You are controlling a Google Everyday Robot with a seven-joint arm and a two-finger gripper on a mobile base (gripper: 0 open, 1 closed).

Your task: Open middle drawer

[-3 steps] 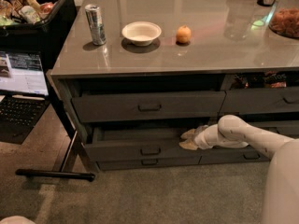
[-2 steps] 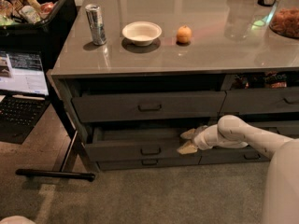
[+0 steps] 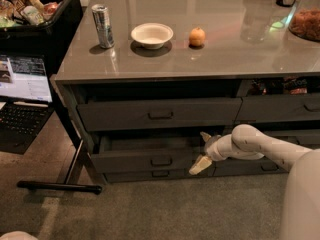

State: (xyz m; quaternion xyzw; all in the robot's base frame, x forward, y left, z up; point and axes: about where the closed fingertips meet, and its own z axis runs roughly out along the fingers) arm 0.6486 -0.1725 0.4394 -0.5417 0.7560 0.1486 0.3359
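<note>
The middle drawer (image 3: pixel 145 160) is a wide dark grey drawer with a small loop handle (image 3: pixel 161 161) at its centre. It stands pulled out a little, and a strip of its inside shows above the front. My gripper (image 3: pixel 203 151) is at the right end of that drawer front, on the white arm (image 3: pixel 260 146) coming in from the right. Its fingers are spread apart, one above the front's top edge and a pale one (image 3: pixel 200 165) in front of the drawer face. The gripper holds nothing.
The top drawer (image 3: pixel 160 114) and the low bottom drawer (image 3: pixel 155 174) are shut. On the counter (image 3: pixel 225 54) stand a can (image 3: pixel 103 26), a white bowl (image 3: pixel 152 35) and an orange fruit (image 3: pixel 197 36). A laptop (image 3: pixel 22 104) and a black stand foot (image 3: pixel 60 186) are at the left.
The gripper has opened wider at the drawer's right end, and its lower finger has dropped further. The drawer looks unmoved.
</note>
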